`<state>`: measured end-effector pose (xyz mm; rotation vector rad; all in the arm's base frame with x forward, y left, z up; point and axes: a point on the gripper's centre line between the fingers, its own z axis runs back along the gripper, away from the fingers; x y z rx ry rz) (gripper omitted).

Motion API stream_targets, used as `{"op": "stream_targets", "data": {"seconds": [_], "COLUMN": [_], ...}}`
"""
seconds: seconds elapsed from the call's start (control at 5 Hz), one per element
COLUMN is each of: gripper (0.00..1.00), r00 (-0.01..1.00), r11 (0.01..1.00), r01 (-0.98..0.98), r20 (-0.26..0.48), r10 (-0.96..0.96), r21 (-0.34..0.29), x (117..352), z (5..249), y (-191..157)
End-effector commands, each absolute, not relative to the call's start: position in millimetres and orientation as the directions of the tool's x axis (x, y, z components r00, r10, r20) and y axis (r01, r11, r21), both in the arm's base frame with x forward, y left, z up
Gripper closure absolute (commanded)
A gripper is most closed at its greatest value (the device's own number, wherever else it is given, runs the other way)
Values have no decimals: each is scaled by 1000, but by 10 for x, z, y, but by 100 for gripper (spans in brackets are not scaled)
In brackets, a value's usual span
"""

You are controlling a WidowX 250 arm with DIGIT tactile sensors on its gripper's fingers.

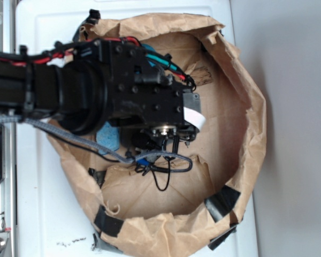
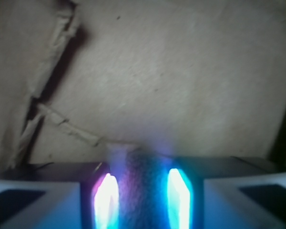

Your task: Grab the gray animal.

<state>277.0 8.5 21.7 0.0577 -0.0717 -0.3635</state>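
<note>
In the wrist view a strip of dark gray plush, the gray animal (image 2: 144, 174), fills the gap between my two glowing fingertips. My gripper (image 2: 143, 193) is shut on it, just above the brown paper floor (image 2: 171, 81). In the exterior view the black arm and gripper (image 1: 150, 140) hang over the middle of the paper nest and hide the animal beneath them.
A crumpled brown paper wall (image 1: 251, 118) rings the work area, held with black tape patches (image 1: 222, 203). A light blue sponge (image 1: 108, 136) peeks out under the arm at the left. Loose black cables (image 1: 163, 179) dangle below the wrist. White surface (image 1: 43, 214) surrounds the nest.
</note>
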Motion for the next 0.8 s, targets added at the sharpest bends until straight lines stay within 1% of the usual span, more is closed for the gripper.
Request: {"op": "stream_targets", "data": {"seconds": [0.0,0.2,0.4,0.6], "gripper": [100,100,100,100], "r00": [931,916,910,914], "r11": [955,951,941,944], "r01": [295,310,338,328], "r20": [212,266,255,246], "r10": [-296,-302,-328,-322], "r21": [39,10,7,17], "x": [2822,2802,2779,2786], "z": [780,1039,1231,1315], "y": [69,89,71,62]}}
